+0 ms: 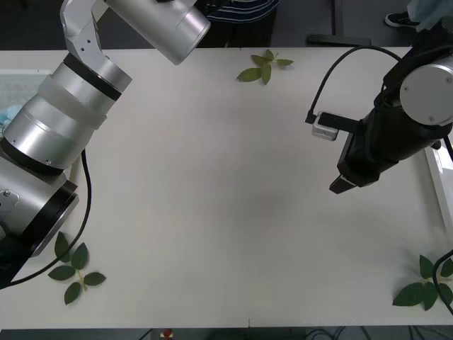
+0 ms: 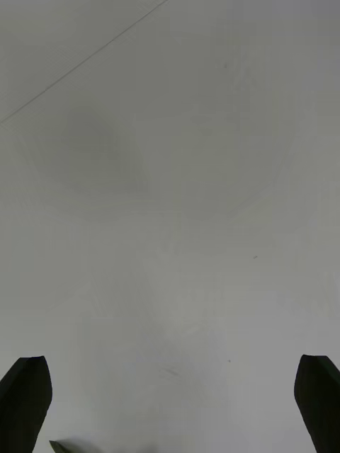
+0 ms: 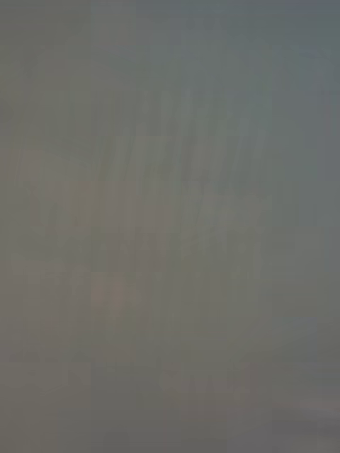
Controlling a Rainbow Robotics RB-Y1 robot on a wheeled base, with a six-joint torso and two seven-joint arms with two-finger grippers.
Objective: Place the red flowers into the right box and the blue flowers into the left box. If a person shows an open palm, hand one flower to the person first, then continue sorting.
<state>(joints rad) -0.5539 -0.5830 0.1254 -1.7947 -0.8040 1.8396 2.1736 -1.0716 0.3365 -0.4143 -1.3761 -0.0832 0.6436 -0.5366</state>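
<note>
Right gripper [image 2: 170, 403] hangs open over bare white table [image 1: 226, 184] — nothing between its black fingers [image 2: 25, 400].

The right arm sits at the right of the front frame, beside the right box [image 1: 440, 185] at the right edge; a blue flower [image 1: 10, 113] peeks at the left edge in the left box [image 1: 18, 85]. Left arm at upper left — its gripper's state I cannot tell. Loose leaf sprigs [image 1: 263, 67] lie about.

Right gripper [image 2: 170, 403] fingers [image 2: 25, 396] spread wide above bare white table [image 2: 184, 177].
</note>
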